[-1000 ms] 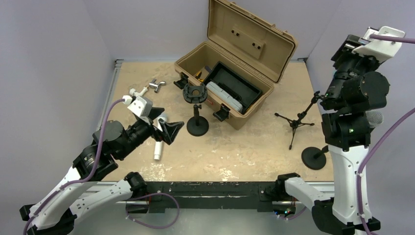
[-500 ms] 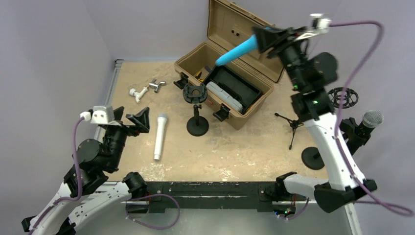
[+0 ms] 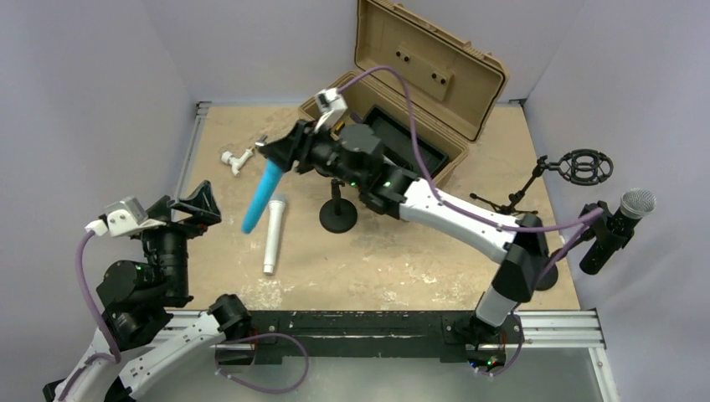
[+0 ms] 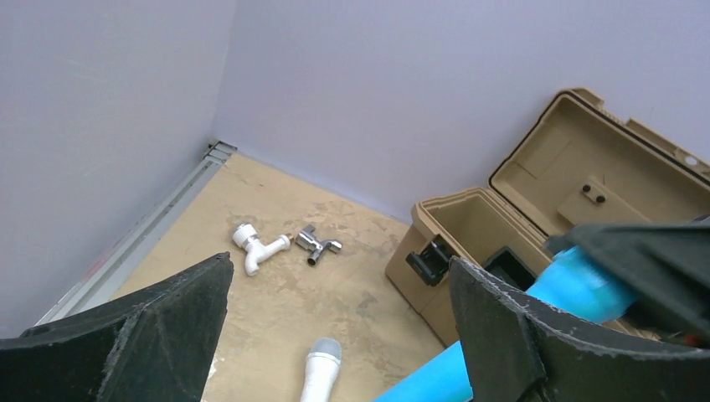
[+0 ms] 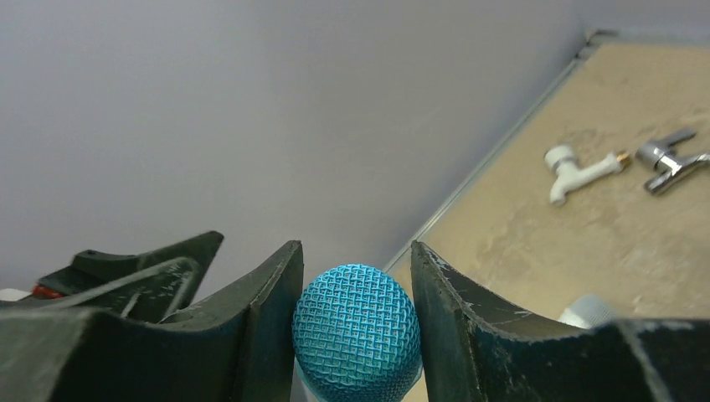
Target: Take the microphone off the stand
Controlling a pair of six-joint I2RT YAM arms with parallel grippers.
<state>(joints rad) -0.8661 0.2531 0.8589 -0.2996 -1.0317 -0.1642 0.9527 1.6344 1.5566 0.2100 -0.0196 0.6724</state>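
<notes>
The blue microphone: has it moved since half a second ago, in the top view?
Yes. The blue microphone, held in the right gripper, has gone left from over the tan case and now hangs beside the white microphone.

I see soft, even light from above; shadows on the counter (image 3: 377, 260) are faint. My top view is sharp. In the right wrist view the blue microphone (image 5: 356, 331) is crisp, the fittings (image 5: 579, 172) at upper right slightly soft.
</notes>
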